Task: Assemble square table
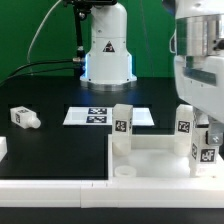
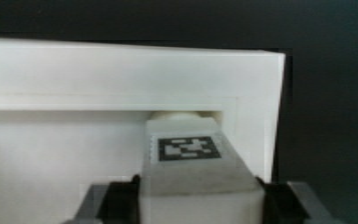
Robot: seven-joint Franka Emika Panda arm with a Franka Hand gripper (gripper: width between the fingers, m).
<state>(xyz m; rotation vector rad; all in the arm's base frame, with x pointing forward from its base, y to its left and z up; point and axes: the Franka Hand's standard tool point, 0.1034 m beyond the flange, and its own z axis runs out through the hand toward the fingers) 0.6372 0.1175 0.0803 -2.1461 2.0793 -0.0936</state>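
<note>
End effector [image 2: 194,200] is clamped on a tagged white leg [image 2: 194,160] at the square top [image 1: 160,155], on the exterior view's right side. Two legs [image 1: 121,125] [image 1: 184,122] stand upright on the top; a fourth leg [image 1: 24,118] lies apart on the black tabletop [image 1: 50,150], near the marker board [image 1: 85,116].

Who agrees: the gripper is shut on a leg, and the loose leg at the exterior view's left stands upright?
Wrong: the exterior view shows the loose leg lying on its side. The gripper is shut on a leg.
</note>
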